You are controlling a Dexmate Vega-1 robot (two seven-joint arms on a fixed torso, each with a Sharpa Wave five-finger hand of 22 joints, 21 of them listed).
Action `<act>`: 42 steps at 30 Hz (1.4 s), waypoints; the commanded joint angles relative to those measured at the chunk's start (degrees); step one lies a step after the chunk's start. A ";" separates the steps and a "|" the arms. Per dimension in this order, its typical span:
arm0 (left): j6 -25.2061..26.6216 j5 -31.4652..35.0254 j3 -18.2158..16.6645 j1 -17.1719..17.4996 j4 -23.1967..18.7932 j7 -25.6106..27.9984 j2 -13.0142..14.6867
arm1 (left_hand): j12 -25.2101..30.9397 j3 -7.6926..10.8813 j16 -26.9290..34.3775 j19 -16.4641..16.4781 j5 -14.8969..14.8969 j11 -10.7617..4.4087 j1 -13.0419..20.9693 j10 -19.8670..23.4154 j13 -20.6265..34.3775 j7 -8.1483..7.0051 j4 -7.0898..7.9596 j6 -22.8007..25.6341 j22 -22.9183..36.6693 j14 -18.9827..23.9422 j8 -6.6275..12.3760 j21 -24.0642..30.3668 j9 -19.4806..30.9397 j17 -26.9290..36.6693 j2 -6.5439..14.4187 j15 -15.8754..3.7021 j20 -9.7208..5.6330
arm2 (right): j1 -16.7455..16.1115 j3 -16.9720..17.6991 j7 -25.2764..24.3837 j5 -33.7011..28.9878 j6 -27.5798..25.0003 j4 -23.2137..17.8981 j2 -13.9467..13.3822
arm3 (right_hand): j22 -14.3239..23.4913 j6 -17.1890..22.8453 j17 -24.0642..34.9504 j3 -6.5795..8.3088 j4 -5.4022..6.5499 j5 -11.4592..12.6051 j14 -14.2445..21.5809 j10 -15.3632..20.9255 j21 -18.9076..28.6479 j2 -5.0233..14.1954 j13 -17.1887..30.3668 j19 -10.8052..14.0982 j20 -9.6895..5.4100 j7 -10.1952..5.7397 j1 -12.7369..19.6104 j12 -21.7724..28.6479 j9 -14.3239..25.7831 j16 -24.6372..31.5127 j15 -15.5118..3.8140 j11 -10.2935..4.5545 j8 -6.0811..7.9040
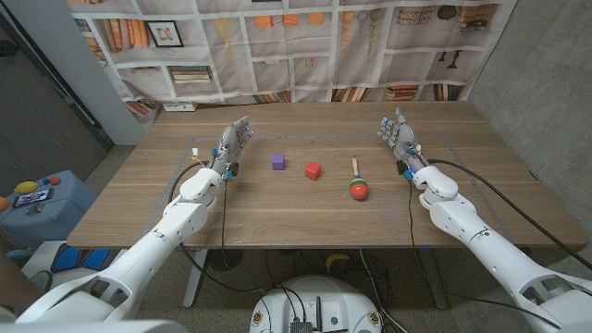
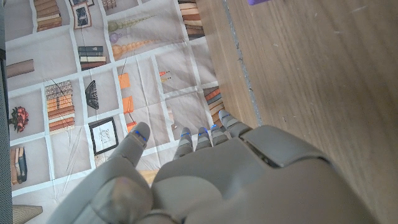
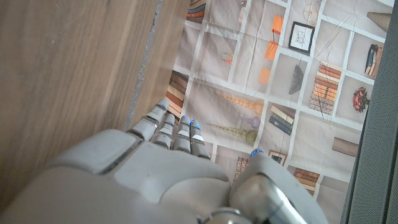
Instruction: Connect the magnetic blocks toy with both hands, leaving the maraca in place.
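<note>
Nothing is joined yet: the small purple cube block (image 1: 277, 162) and the small red cube block (image 1: 313, 170) sit apart mid-table. The wooden-handled red maraca (image 1: 357, 184) lies just right of them. The left hand (image 1: 231, 145) and right hand (image 1: 400, 137) wait well outside, fingers spread, holding nothing.

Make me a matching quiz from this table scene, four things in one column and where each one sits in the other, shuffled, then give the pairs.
Column one:
1. purple block
2. red block
3. maraca
4. left hand

Column two:
A. between the red block and the right hand
B. in the middle, between the purple block and the maraca
C. at the table's left side, holding nothing
D. nearest the left hand

Pairs: 1-D, 2-B, 3-A, 4-C
</note>
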 commanded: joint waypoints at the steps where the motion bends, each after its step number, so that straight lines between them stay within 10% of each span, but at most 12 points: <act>1: 3.37 2.34 0.28 0.46 -4.66 2.93 2.40 | 0.37 0.77 0.13 0.66 0.05 -0.41 1.98 1.20 0.20 -0.11 -3.07 1.22 0.27 0.42 0.41 -0.13 0.13 0.23 1.84 -0.51 -0.60 | -0.65 0.38 -1.08 -0.97 2.90 1.22 0.76 | 0.17 0.42 0.08 0.29 0.01 0.39 0.21 0.21 0.20 0.48 0.04 0.18 -0.08 -0.12 0.06 0.39 0.06 0.32 -0.21 0.03 0.31; 19: 12.57 4.31 -2.56 5.81 -18.87 6.85 12.52 | 0.71 1.65 0.29 2.00 0.33 -3.11 6.35 5.16 0.34 -1.61 -9.76 4.37 0.35 2.80 0.91 -0.50 0.19 0.31 0.34 -2.53 0.63 | 0.60 0.11 0.50 -0.47 2.78 2.61 1.10 | 0.16 0.35 -0.61 0.75 -0.27 0.61 0.11 0.07 0.05 0.81 -0.48 -0.02 -0.50 -0.43 -0.06 0.48 0.04 0.37 -0.56 0.01 0.37; 42: 31.50 14.13 -2.61 6.27 -35.26 10.44 25.89 | 0.47 1.40 0.23 5.40 0.35 -4.97 11.74 7.77 0.51 -5.44 -10.76 9.56 0.39 4.99 2.07 -0.06 0.42 0.35 -3.21 -2.95 1.36 | 1.66 0.27 4.82 0.18 8.16 7.91 2.53 | 0.15 0.51 -1.25 1.24 -0.54 0.78 0.13 0.12 0.03 1.02 -0.89 0.01 -0.70 -0.57 -0.10 0.60 0.03 0.45 -0.78 -0.15 0.47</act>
